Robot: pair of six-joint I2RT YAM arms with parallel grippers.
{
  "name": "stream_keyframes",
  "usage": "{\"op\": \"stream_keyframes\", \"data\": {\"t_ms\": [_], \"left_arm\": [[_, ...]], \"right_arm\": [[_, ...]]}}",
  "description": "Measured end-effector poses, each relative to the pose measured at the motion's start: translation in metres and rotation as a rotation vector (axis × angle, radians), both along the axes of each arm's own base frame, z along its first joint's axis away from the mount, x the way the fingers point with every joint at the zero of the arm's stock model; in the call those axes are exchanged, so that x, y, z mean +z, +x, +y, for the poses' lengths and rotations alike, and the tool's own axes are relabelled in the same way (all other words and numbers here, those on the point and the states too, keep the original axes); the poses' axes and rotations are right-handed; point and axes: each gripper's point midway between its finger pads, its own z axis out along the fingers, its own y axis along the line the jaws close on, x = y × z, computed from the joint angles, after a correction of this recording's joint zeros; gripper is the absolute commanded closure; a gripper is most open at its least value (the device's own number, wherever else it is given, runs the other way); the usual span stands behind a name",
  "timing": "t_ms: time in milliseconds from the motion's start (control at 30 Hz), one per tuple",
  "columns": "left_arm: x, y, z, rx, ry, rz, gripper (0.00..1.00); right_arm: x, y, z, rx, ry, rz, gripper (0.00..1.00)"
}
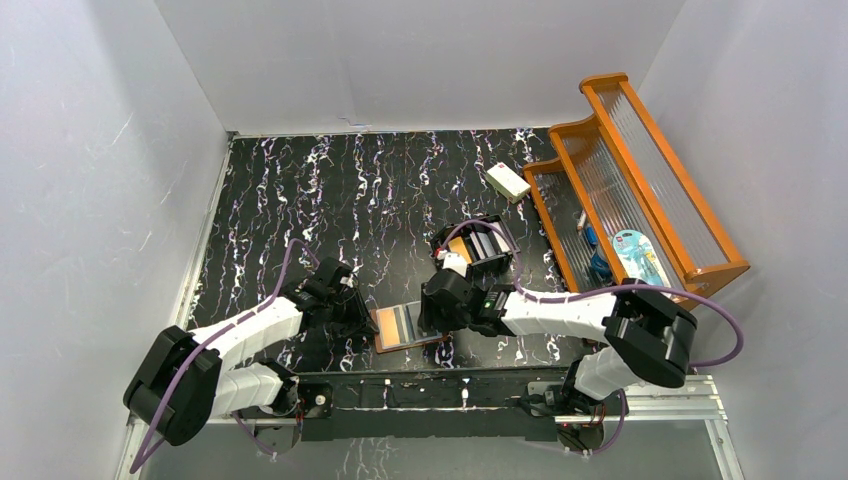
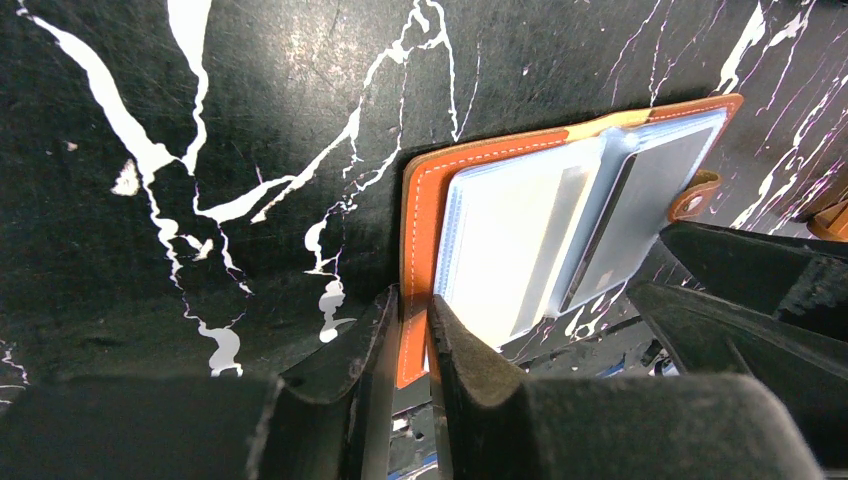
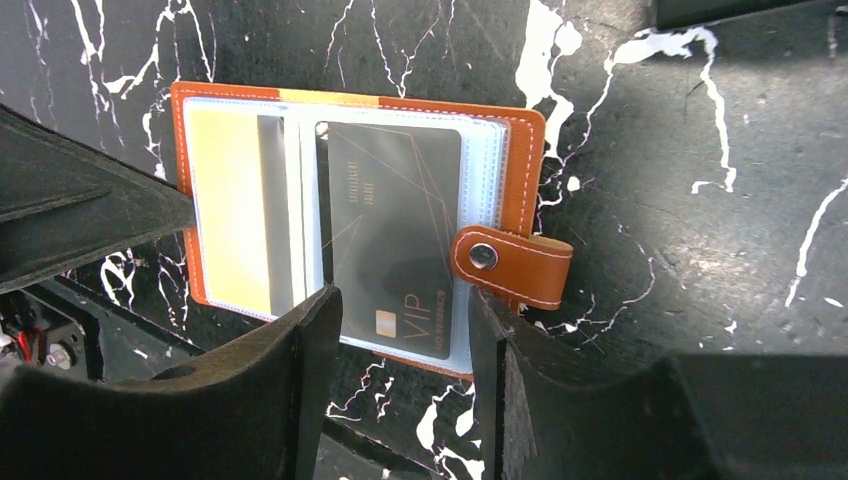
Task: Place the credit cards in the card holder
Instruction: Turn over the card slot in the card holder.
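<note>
Near table (image 1: 300,200) edge: left fingers (image 2: 470,355) pinch the card holder (image 2: 420,230); seat the grey card (image 3: 395,210) squarely with your spread right fingers (image 3: 305,380).

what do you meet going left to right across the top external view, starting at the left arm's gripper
left gripper → card holder → black compartment box → wooden rack
</note>
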Motion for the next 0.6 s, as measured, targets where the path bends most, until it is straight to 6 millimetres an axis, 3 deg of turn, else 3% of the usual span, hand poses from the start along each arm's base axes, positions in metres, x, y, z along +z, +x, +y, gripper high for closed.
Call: {"op": "stream_keyframes", "data": {"t_ms": [133, 600], "left_arm": [[0.0, 0.0, 0.0, 0.0, 0.0, 0.0, 0.84], [0.0, 0.0, 0.0, 0.0, 0.0, 0.0, 0.84]], "right_arm": [[-0.009, -0.001, 0.003, 0.007, -0.008, 0.015, 0.43], [-0.005, -0.009, 0.014, 0.024, 0.103, 0.038, 0.46]]}}
